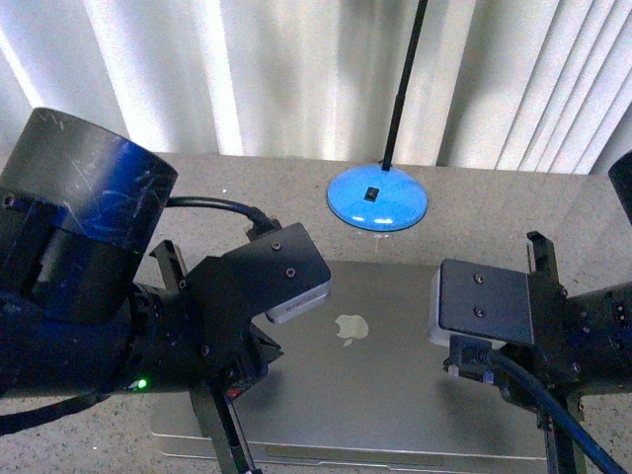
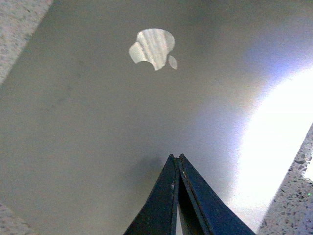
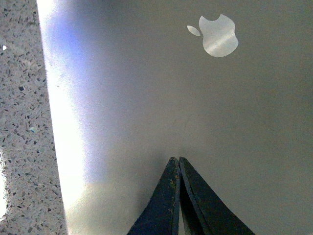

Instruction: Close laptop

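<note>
The silver-grey laptop (image 1: 375, 380) lies flat on the table with its lid down and the apple logo (image 1: 347, 328) facing up. No keyboard or screen shows. My left gripper (image 2: 176, 156) is shut and empty, its tips over the lid a little way from the logo (image 2: 153, 48). My right gripper (image 3: 176, 158) is shut and empty too, its tips over the lid on the other side of the logo (image 3: 217, 35). In the front view both arms hang over the lid, left (image 1: 247, 296) and right (image 1: 494, 311).
A blue round lamp base (image 1: 377, 197) with a thin black pole stands just beyond the laptop's far edge. The speckled stone table (image 1: 494, 212) shows round the laptop, also in the right wrist view (image 3: 22, 122). White vertical blinds hang behind.
</note>
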`<action>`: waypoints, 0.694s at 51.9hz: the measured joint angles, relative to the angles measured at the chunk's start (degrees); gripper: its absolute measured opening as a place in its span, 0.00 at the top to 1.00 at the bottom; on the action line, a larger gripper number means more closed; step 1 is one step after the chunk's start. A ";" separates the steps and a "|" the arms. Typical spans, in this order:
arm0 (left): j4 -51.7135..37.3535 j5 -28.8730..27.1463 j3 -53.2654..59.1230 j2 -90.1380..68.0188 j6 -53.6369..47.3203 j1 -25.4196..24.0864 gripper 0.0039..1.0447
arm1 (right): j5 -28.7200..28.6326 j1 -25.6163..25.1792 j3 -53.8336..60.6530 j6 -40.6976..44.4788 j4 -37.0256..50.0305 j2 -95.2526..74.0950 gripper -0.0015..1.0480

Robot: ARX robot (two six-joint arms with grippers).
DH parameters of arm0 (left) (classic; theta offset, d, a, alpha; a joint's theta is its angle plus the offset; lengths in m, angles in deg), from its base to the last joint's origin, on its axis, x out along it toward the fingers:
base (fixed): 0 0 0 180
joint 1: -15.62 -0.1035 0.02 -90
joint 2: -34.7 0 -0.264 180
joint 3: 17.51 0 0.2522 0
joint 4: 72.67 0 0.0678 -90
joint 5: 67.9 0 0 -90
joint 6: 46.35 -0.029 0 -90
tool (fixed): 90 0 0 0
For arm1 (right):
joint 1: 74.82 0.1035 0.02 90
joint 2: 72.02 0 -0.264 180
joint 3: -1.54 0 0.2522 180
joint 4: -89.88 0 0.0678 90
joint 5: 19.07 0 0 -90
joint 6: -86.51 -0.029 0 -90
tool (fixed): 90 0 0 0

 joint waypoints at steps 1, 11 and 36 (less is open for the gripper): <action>-0.26 0.02 0.15 -0.22 0.09 0.09 0.97 | -0.02 -0.02 0.15 0.00 0.28 -0.20 0.97; -3.98 0.24 1.36 -3.41 1.95 0.76 0.97 | -0.31 -0.57 1.88 -0.15 3.23 -2.40 0.97; -8.59 1.88 3.43 -3.10 8.72 -0.37 0.97 | -3.82 -1.77 3.78 -6.97 9.33 -1.84 0.97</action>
